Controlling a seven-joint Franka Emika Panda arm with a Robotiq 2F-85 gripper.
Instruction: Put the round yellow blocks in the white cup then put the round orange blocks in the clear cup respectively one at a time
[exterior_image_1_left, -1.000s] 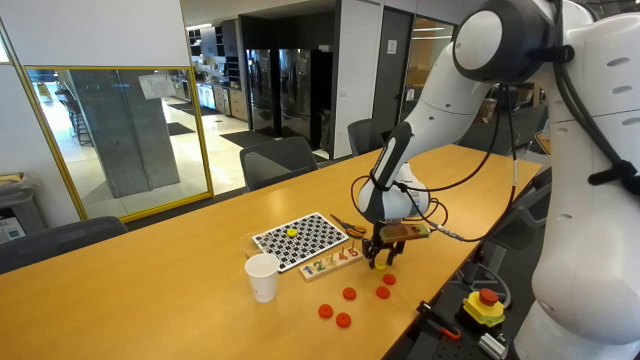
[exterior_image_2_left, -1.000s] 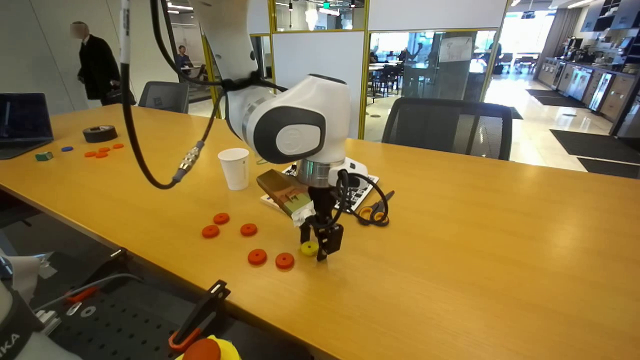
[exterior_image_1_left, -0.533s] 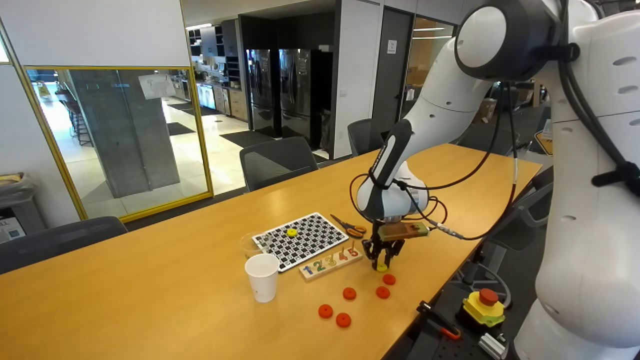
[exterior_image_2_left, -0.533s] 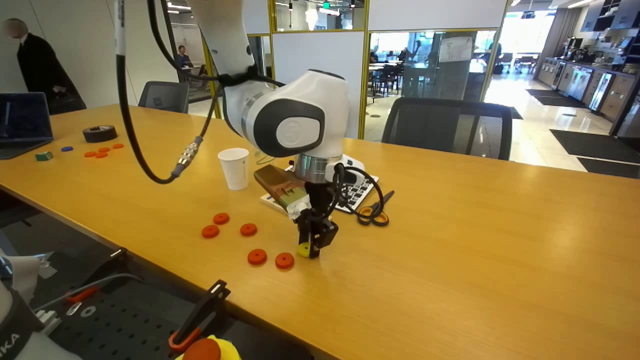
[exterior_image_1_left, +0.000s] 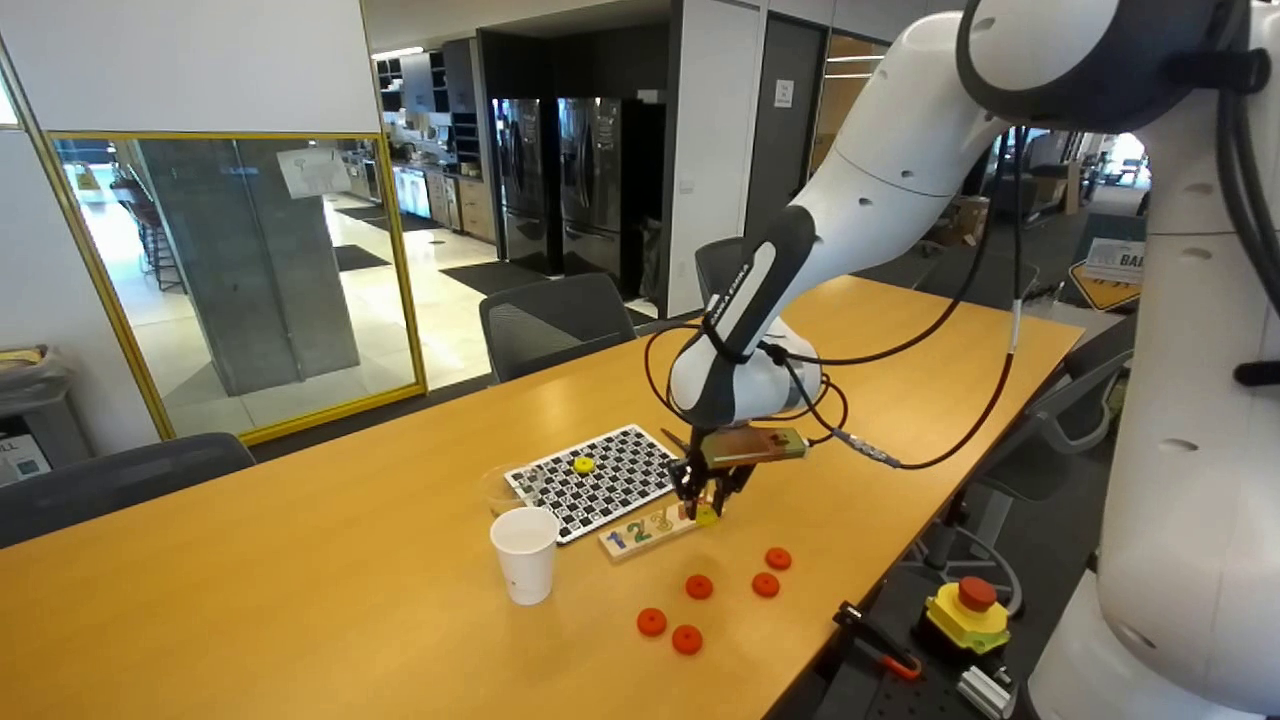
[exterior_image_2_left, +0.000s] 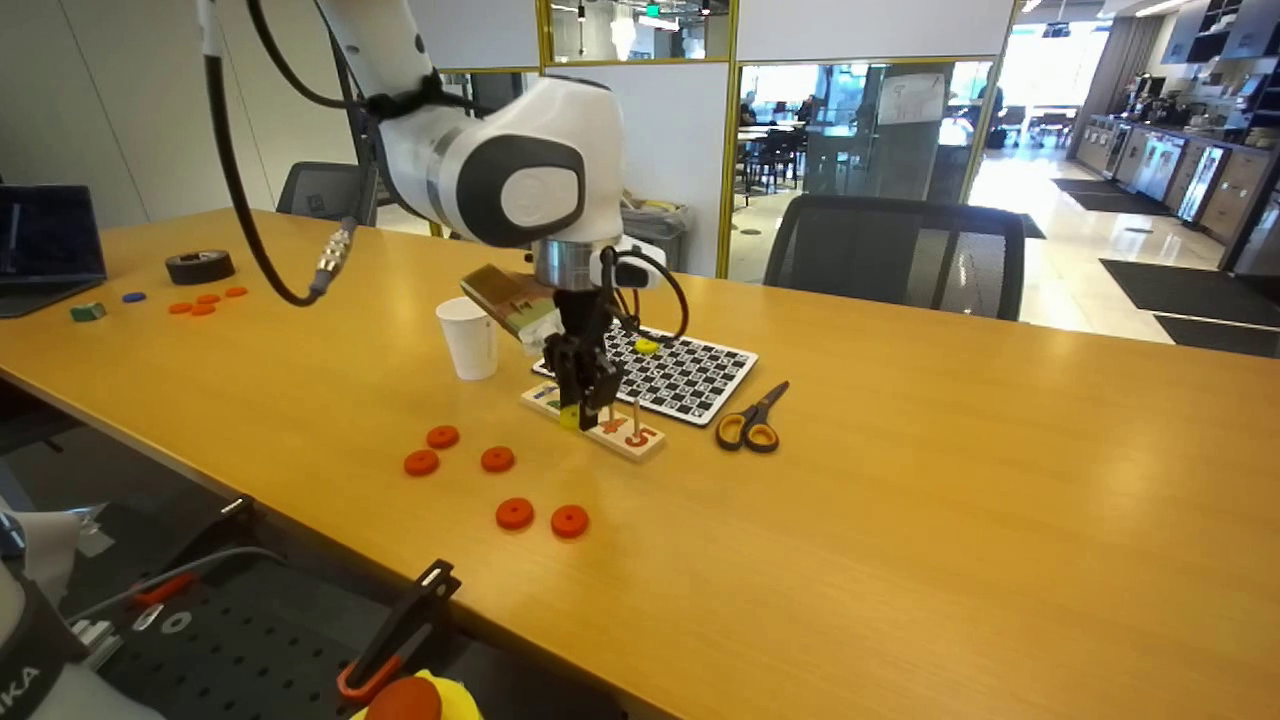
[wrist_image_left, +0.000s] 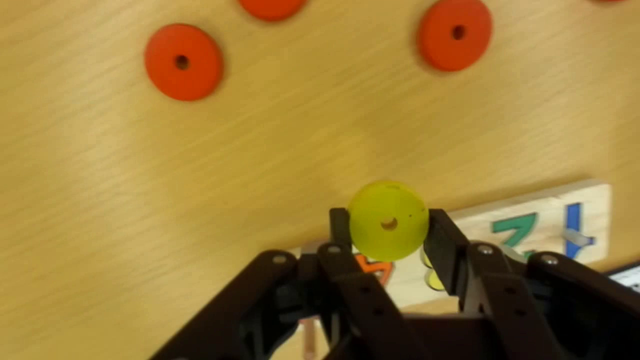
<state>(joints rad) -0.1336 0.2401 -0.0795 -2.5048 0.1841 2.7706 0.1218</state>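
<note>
My gripper is shut on a round yellow block, pinched by its edges. In both exterior views my gripper holds it above the number board. A second yellow block lies on the checkered board. The white cup stands upright on the table. The clear cup is faint behind the white cup, by the checkered board's corner. Several round orange blocks lie loose on the table; some show in the wrist view.
The wooden number board with pegs lies under my gripper. The checkered board is beyond it. Scissors lie beside the boards. Tape, small pieces and a laptop stand further along the table.
My gripper was open around the yellow block on the table, then closed on it. It has lifted the block and moved it over the number board, nearer the white cup.
</note>
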